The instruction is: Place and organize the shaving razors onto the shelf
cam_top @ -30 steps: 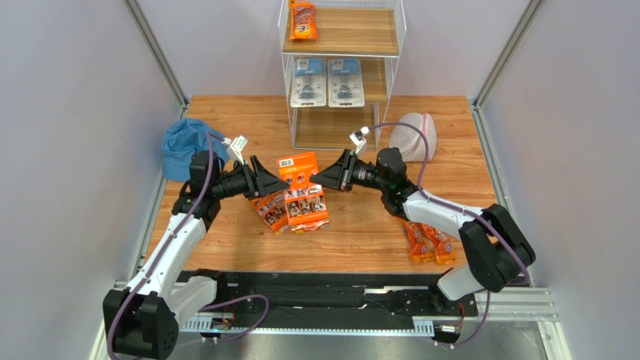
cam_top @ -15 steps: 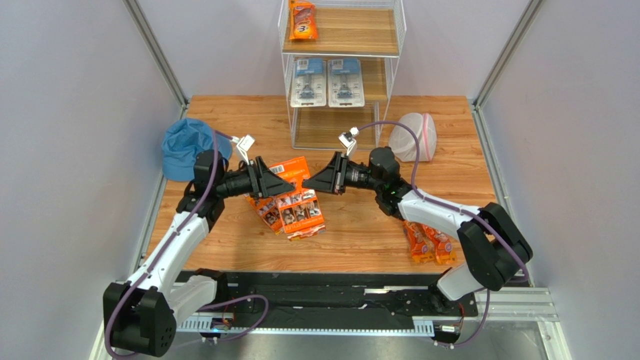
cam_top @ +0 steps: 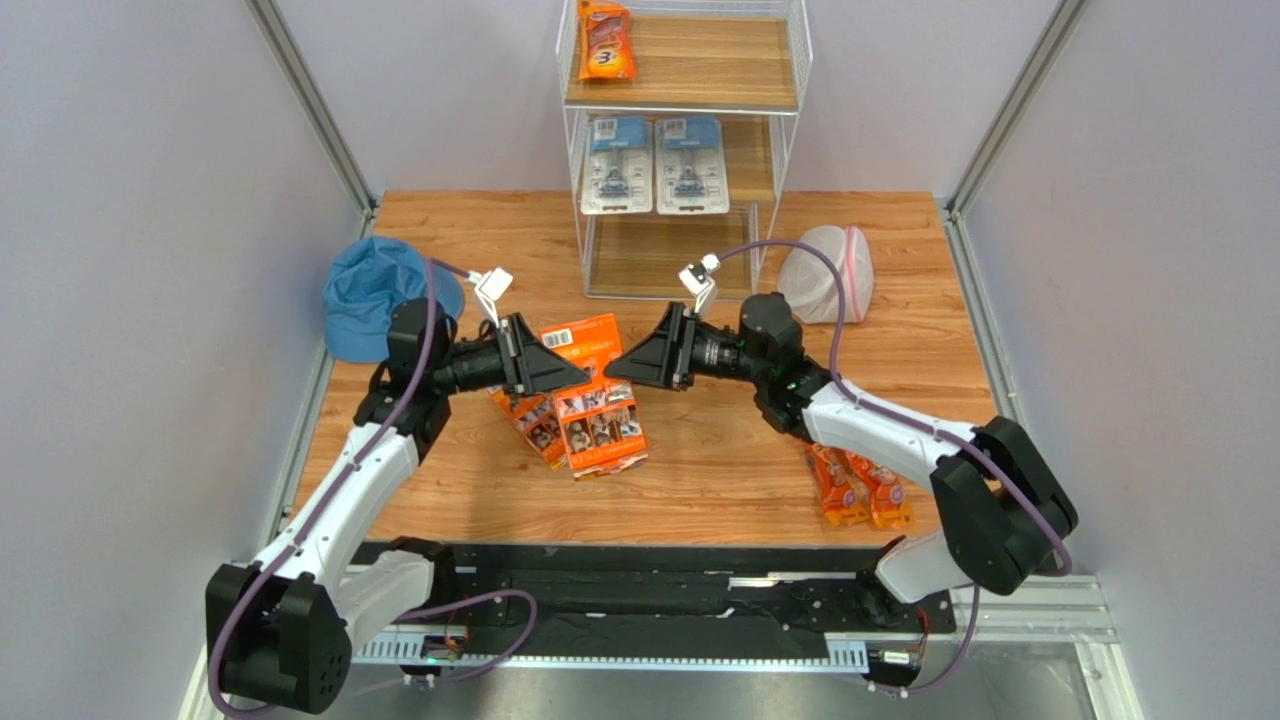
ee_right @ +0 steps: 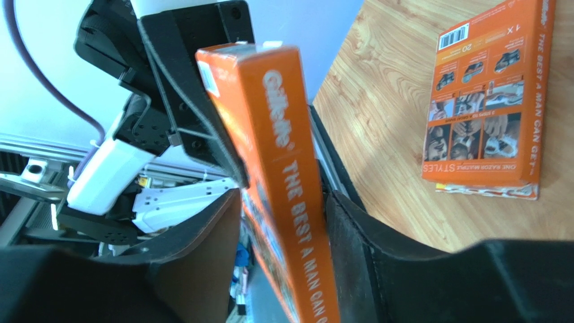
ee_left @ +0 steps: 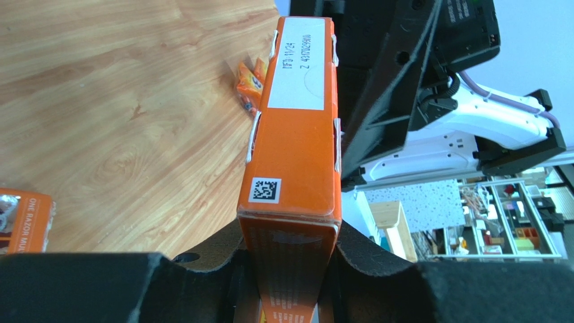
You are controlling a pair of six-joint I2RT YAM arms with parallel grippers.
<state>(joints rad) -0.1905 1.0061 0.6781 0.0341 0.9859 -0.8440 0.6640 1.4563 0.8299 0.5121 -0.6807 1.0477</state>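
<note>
**A:** Where do the razors sit, nearest first?

**B:** At four o'clock, close by your right arm, the long orange bags (cam_top: 851, 488) lie flat. Mid-surface (cam_top: 721, 465), the flat orange multi-packs (cam_top: 598, 428) lie in a loose heap. Just past them, both claws meet on one orange razor box (cam_top: 591, 339), which is lifted clear.

**A:** Who has it?

**B:** Your left claw (ee_left: 290, 269) is clenched on one end, with a pad on each broad face. Your right claw (ee_right: 283, 222) straddles the other end, but it is opening to let go.

**A:** How will it handle?

**B:** My guess is light, stiff card with slick faces, so it may swivel. Pinch the broad faces near an end. The shelf (cam_top: 706, 60) stands at twelve o'clock, with blister cards (cam_top: 657, 165) on its middle board.
</note>
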